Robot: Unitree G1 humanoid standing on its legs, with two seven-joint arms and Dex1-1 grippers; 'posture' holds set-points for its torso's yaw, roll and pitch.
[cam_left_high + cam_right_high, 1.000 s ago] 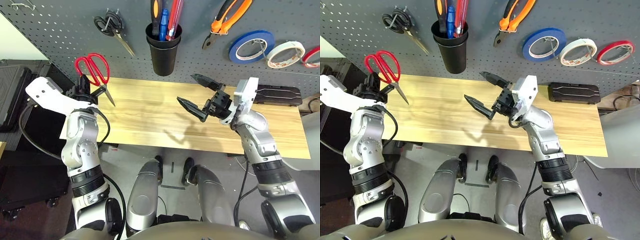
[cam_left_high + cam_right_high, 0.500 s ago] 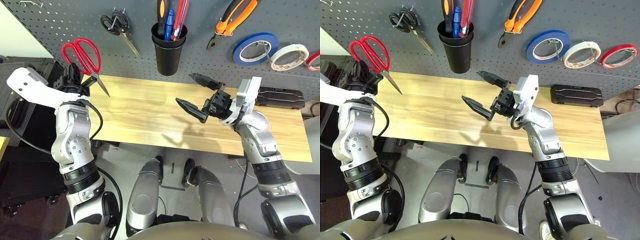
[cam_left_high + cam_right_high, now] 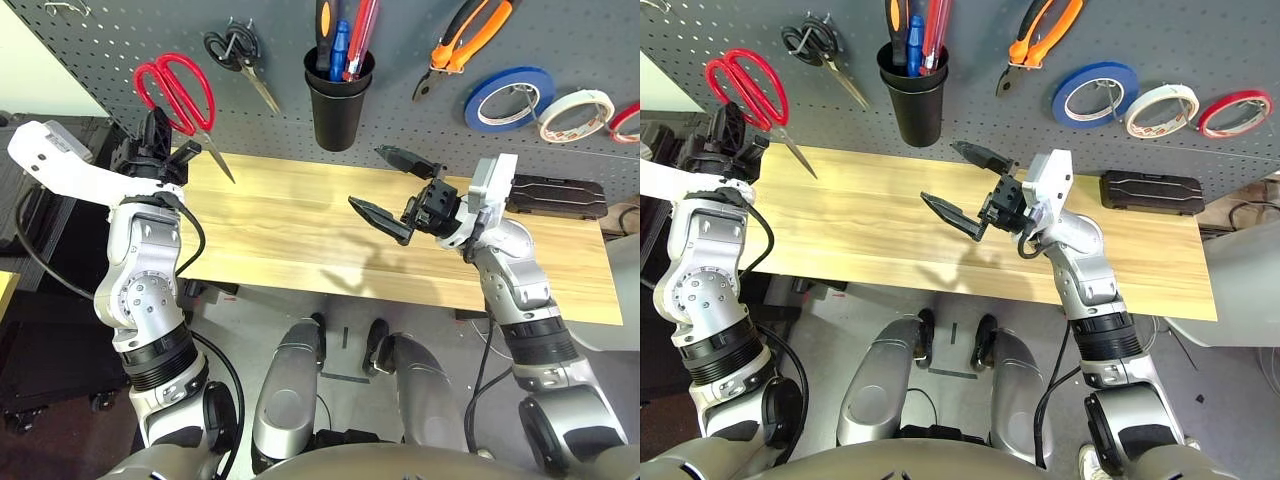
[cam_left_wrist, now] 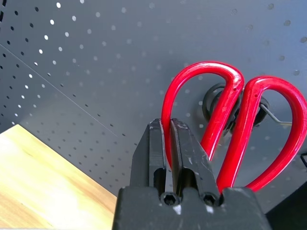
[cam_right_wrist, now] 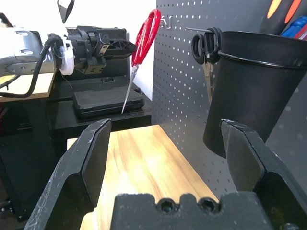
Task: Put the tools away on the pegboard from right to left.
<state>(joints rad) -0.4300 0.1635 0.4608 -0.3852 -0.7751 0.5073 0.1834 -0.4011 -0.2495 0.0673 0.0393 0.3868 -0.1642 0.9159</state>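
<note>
The red-handled scissors (image 3: 176,88) hang blades-down in front of the left part of the pegboard (image 3: 110,45). My left gripper (image 3: 160,152) is shut on one red handle loop (image 4: 230,120). Over the middle of the wooden table (image 3: 290,235) my right gripper (image 3: 369,177) stands open and holds nothing. On the board hang the orange-and-black pliers (image 3: 466,35) and the whitish tape roll (image 3: 572,111). The orange-and-black screwdriver (image 3: 322,18) stands in the black cup (image 3: 338,95).
Black-handled scissors (image 3: 236,55) hang on a hook just right of the red ones. A blue tape roll (image 3: 505,93) and a red tape roll (image 3: 627,120) hang at the right. A black case (image 3: 555,195) lies at the table's back right. A bare hook (image 3: 60,8) sits top left.
My left arm has lifted the red scissors a little higher in front of the pegboard. The right arm has stayed where it was, still open.
</note>
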